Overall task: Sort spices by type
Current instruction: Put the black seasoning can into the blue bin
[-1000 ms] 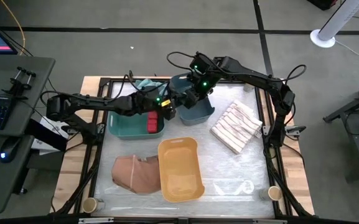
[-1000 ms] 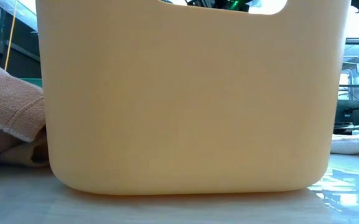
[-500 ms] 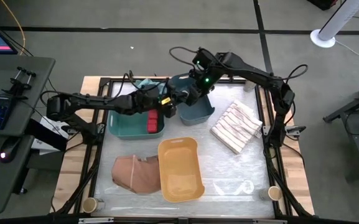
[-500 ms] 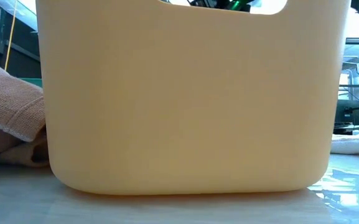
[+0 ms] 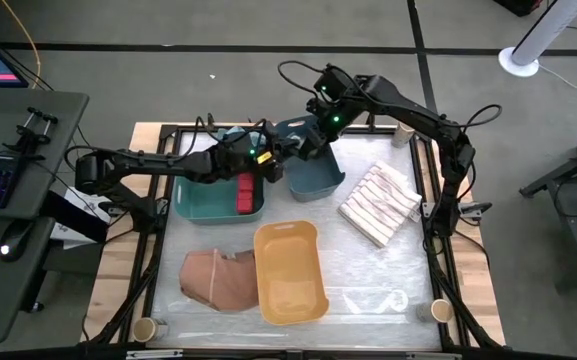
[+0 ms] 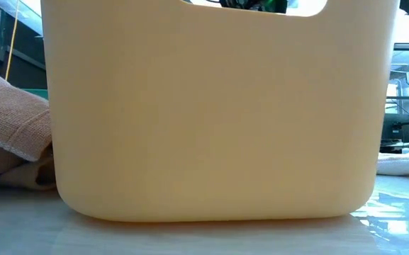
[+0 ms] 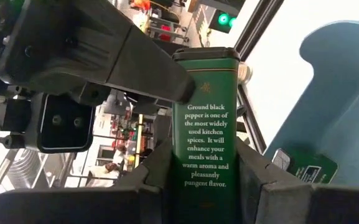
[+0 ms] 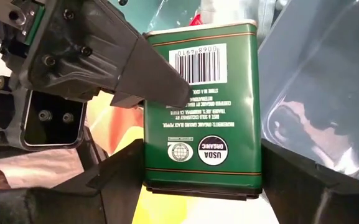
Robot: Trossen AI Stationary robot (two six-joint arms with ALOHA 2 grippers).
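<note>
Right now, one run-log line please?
handover | green pepper tin | left fingers shut on it | right fingers part open around it | by blue bin

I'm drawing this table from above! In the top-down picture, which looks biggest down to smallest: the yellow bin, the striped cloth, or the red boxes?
1. Yellow bin, clearly the biggest.
2. Striped cloth.
3. Red boxes, the smallest, even taken together as one clump.
</note>
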